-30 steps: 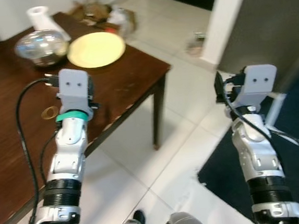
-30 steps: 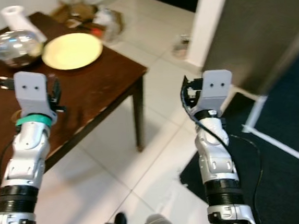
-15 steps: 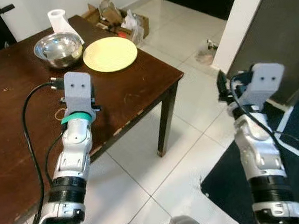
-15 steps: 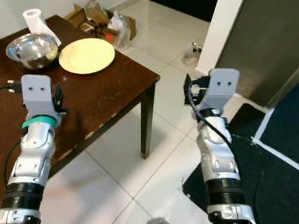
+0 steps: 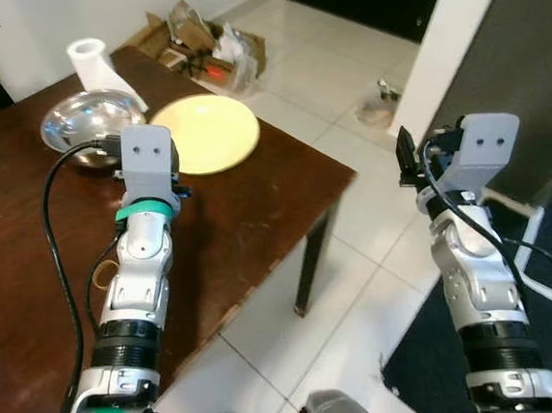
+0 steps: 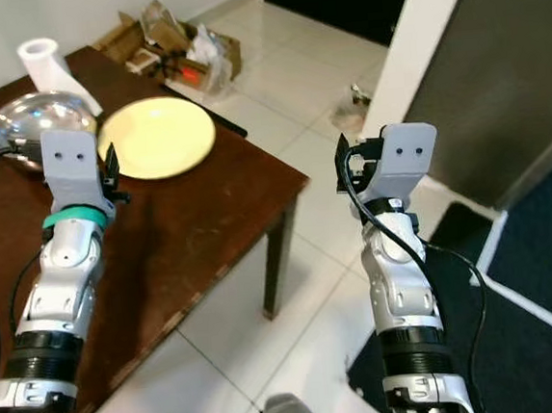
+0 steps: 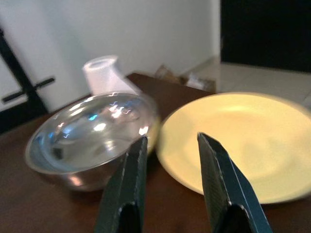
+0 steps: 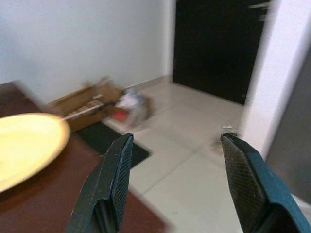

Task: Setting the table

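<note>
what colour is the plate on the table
Pale yellow. The plate shows best in the right eye view, beside the steel bowl.

Bright indoor light, blurred wrist views

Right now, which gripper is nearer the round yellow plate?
Left. The left gripper is open over the brown table, just short of the round yellow plate. The right gripper is open beyond the table's corner, above the floor.
</note>
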Robot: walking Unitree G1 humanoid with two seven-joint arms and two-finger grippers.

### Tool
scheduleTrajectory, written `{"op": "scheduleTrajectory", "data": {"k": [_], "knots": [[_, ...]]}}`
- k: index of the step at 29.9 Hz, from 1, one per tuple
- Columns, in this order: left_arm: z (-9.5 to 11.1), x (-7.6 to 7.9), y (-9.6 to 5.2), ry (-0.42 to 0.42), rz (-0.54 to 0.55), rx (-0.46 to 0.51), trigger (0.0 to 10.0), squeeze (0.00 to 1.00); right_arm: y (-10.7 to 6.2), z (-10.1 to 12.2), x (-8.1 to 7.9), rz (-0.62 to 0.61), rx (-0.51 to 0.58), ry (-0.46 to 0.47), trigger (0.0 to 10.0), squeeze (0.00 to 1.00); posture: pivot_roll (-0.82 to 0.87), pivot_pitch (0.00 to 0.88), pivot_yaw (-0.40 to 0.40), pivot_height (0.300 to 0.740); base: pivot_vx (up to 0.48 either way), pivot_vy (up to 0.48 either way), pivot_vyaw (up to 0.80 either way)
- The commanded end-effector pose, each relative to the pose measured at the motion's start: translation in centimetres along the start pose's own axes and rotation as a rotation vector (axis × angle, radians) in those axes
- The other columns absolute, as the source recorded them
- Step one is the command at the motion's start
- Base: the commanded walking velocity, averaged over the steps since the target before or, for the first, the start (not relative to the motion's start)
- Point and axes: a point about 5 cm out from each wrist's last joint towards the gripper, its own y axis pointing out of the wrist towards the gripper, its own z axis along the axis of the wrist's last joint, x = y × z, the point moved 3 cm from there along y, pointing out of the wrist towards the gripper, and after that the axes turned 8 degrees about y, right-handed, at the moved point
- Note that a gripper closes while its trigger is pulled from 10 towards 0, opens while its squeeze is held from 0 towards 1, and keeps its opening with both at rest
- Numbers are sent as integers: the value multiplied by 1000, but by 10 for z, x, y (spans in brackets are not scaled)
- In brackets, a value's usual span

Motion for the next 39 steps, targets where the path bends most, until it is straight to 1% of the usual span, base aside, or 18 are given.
{"op": "scheduleTrajectory", "data": {"k": [1,10,11,12,13,15,20,21,22,25,26,27,28,31,32,37,38,39], "knots": [[1,6,-1,-1,-19,10,10000,0,-3,-4,8,-25,-19,-11,10000,0,-232,0,29,740,379,0,0],[8,11,-3,22,-82,45,10000,0,-4,-5,9,-27,-23,-14,10000,0,-232,0,30,740,42,0,0],[9,12,-3,36,-95,53,10000,0,-4,-5,9,-27,-23,-14,10000,0,-232,0,30,740,0,0,0],[12,14,-4,92,-134,72,10000,0,-4,-5,9,-26,-24,-16,10000,0,-233,0,32,740,0,0,0],[12,14,-4,92,-134,72,10000,0,-4,-5,9,-26,-24,-16,10000,0,-233,0,32,740,0,0,0],[18,18,-6,205,-280,95,10000,0,-5,-6,6,-12,-28,-21,10000,0,-226,0,34,740,0,0,0],[18,15,-6,229,-333,82,10000,0,-6,-7,4,-3,-32,-20,10000,0,-221,0,33,740,0,0,0],[16,8,-2,224,-366,49,10000,0,-6,-7,1,11,-34,-18,10000,0,-217,0,33,740,0,0,0],[16,8,-2,224,-366,49,10000,0,-6,-7,1,11,-34,-18,10000,0,-217,0,33,740,0,0,0],[-3,-24,16,284,-335,-96,10000,0,-5,-7,-12,67,-36,-9,10000,0,-204,0,30,740,0,0,0],[-3,-24,16,284,-335,-96,10000,0,-5,-7,-12,67,-36,-9,10000,0,-204,0,30,740,0,0,0],[-11,-34,20,334,-331,-134,10000,0,-5,-7,-15,80,-37,-6,10000,0,-197,0,28,740,0,0,0],[-11,-34,20,334,-331,-134,10000,0,-5,-7,-15,80,-37,-6,10000,0,-197,0,28,740,0,0,0],[-27,-53,26,476,-387,-214,10000,0,-6,-8,-22,105,-45,1,10000,0,-188,0,23,740,0,0,0],[-28,-57,27,509,-396,-223,10000,0,-6,-9,-23,109,-46,2,10000,0,-187,0,23,740,0,0,0],[-29,-60,28,528,-419,-236,10000,0,-6,-9,-24,114,-47,3,10000,0,-183,0,22,740,0,0,0],[-23,-69,34,604,-502,-232,10000,1000,-6,-7,-30,137,-46,5,10000,0,-187,0,29,740,0,0,0],[-23,-69,34,604,-502,-232,10000,1000,-6,-7,-30,137,-46,5,10000,0,-187,0,29,740,0,0,0]]}}
